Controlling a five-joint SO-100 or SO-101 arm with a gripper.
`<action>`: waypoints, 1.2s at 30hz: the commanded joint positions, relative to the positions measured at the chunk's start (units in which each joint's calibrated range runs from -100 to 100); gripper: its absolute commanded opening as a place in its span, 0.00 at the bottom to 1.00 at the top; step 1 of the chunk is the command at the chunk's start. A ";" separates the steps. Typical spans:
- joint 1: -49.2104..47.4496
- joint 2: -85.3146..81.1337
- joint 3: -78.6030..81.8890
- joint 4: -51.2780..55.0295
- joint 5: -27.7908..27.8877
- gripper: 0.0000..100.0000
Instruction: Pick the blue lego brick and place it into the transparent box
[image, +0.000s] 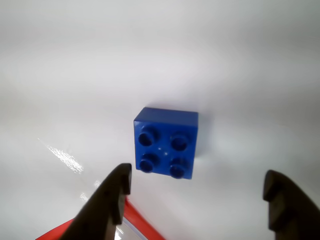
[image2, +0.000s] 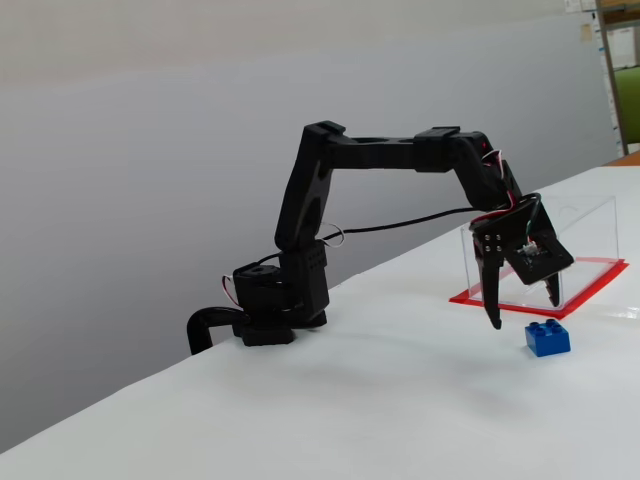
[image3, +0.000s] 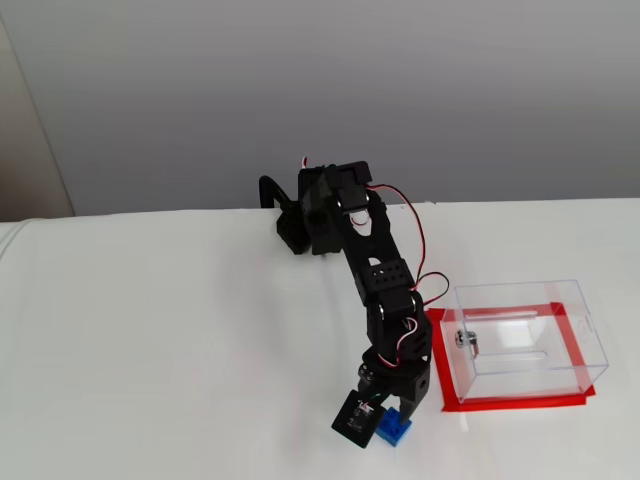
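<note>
No text, label, brand, number or sign can be read anywhere.

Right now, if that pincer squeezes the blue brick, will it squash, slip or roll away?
The brick looks like hard plastic, so probably no squashing. It sits flat, so rolling seems unlikely. Its smooth sides might slip a little.

I count one blue lego brick (image: 165, 143) showing four studs, one transparent box (image3: 524, 338) with what looks like a single lock, and one arm with one gripper (image2: 524, 311).
</note>
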 joint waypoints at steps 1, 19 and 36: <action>0.12 0.60 -5.84 -1.54 -0.56 0.30; -1.06 9.09 -13.52 -1.71 -1.55 0.30; -1.13 13.33 -14.52 -1.62 -2.23 0.30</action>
